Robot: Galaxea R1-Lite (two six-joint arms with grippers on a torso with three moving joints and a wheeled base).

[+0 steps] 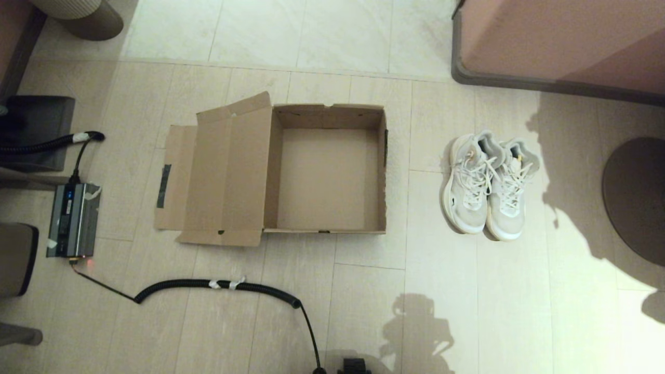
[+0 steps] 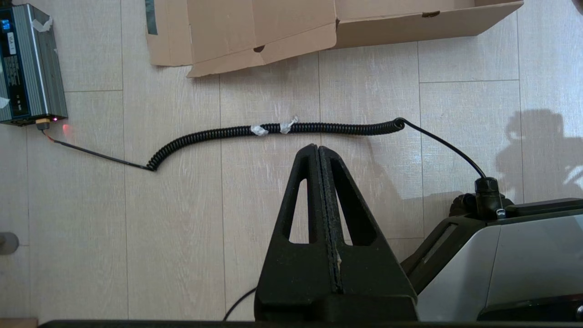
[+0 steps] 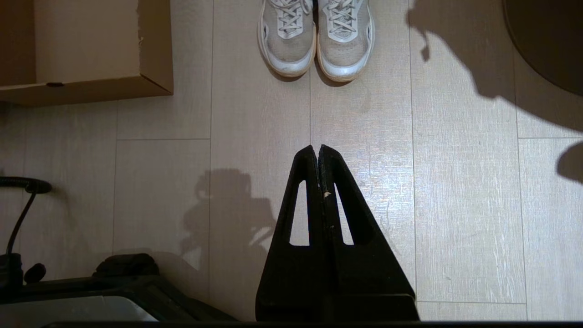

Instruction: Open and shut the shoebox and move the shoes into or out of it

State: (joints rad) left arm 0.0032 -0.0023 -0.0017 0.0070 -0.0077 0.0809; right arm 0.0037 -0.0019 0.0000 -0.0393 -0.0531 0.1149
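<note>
The shoebox (image 1: 326, 179) sits open on the floor (image 1: 363, 311), lid flap laid flat on its left side (nothing inside). The shoes (image 1: 487, 186) stand side by side, off to its right. Left gripper (image 2: 318, 148) and right gripper (image 3: 317, 148) hang above bare floor, jaws pressed together, holding nothing.

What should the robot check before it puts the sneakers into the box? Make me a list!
1. Lid open: ok. The shoebox has its flap folded flat to the robot's left.
2. Box empty: ok. Only bare cardboard shows inside.
3. Shoes easy to find: ok. The shoes stand side by side on the floor, to the right of the box, apart from it.
4. Right gripper free: ok. Shut on nothing, above the floor short of the shoes; must open first.
5. Left gripper free: ok. Shut, holding nothing, above the coiled cable.
6. Shoes fit: ok, the pair looks only a little smaller than the box.
</note>
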